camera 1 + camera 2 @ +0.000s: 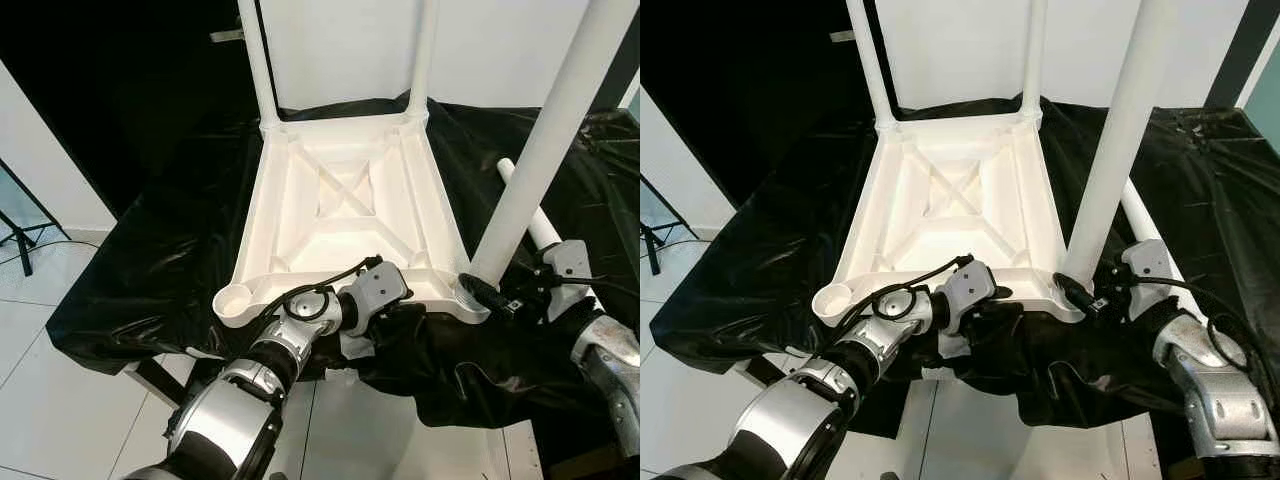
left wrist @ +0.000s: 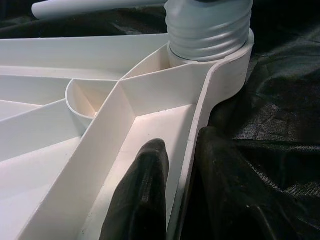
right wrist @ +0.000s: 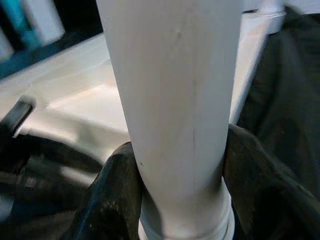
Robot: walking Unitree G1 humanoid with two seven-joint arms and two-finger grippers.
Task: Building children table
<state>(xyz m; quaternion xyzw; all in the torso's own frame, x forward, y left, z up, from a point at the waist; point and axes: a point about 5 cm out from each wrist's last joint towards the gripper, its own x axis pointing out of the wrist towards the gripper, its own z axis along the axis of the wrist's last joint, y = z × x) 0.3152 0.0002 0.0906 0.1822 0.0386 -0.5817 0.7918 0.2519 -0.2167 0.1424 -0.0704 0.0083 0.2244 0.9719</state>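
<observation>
We're clamping the right end effector (image 3: 175,200) round the leg (image 1: 540,150) sitting in its corner socket (image 2: 210,45), left end effector (image 2: 172,195) pinching the tabletop (image 1: 340,200) rim.

Upturned tabletop (image 1: 340,200) on the sheet (image 1: 150,270); two legs (image 1: 258,60) behind; loose leg (image 1: 530,215) right.

The near left corner socket (image 1: 234,300) of the upturned tabletop (image 1: 345,195) stands open to reach; three upright legs (image 1: 545,140) fence the far and right corners.
</observation>
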